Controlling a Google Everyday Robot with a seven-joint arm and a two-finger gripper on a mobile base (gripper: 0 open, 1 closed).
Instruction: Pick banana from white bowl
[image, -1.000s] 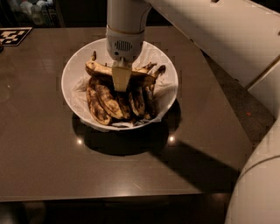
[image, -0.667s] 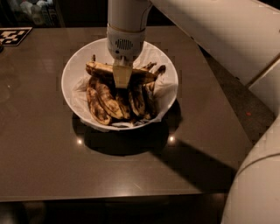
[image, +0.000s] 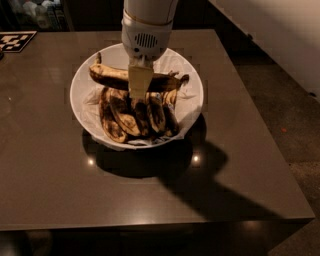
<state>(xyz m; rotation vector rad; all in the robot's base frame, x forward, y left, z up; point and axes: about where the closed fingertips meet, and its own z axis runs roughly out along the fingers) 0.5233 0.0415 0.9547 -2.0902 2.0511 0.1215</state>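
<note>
The gripper (image: 140, 89) has risen slightly since a second ago, drawing the banana (image: 110, 76) up with it. Bare table (image: 150, 200) spreads in front, its near edge well apart from the bowl (image: 192, 100). Darker bananas (image: 125, 117) bunch in the bowl's bottom. Above them the banana lies crosswise, its middle pinched between the gripper's closed fingers. A marker (image: 15, 41) lies far left.

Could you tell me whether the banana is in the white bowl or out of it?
Out: the banana is held above the darker bananas, over the bowl, gripper at its middle.
</note>
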